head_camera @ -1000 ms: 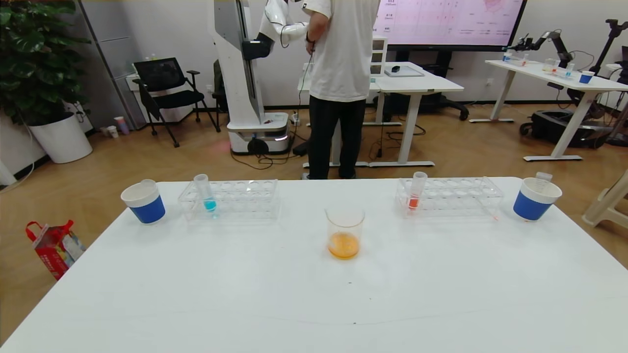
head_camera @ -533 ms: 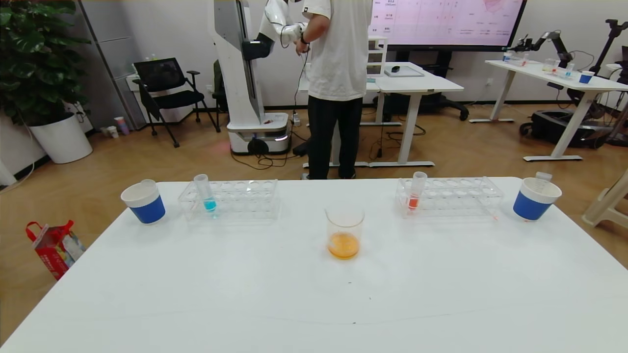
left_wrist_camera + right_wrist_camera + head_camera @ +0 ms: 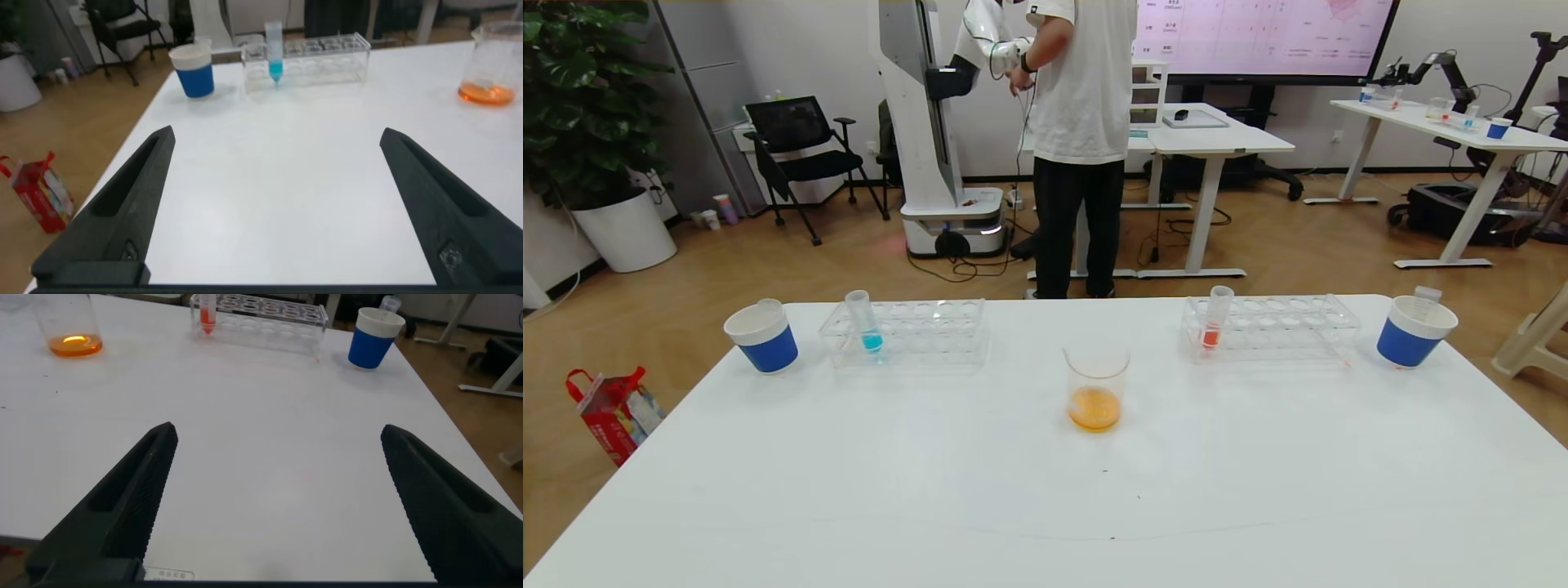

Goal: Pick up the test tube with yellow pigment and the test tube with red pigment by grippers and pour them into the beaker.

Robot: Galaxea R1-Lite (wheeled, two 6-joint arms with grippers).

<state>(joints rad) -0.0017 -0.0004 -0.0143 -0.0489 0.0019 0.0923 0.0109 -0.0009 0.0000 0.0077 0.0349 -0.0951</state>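
Note:
The beaker [image 3: 1096,390] stands mid-table with orange liquid in its bottom; it also shows in the left wrist view [image 3: 494,65] and the right wrist view [image 3: 69,327]. A test tube with red pigment [image 3: 1215,318] stands upright in the right clear rack [image 3: 1282,328], and also shows in the right wrist view [image 3: 206,314]. No tube with yellow pigment shows. My left gripper [image 3: 278,135] and right gripper [image 3: 278,429] are both open and empty, low over the near part of the white table [image 3: 1013,506], outside the head view.
A left clear rack [image 3: 915,333] holds a cyan-blue tube [image 3: 863,321]. White-and-blue cups stand at far left [image 3: 762,336] and far right [image 3: 1413,329], each with a clear tube in it. A person stands beyond the table's far edge.
Nothing on the table has moved and my right gripper stays where it was, but my left gripper has moved lower. The person in the background has shifted an arm.

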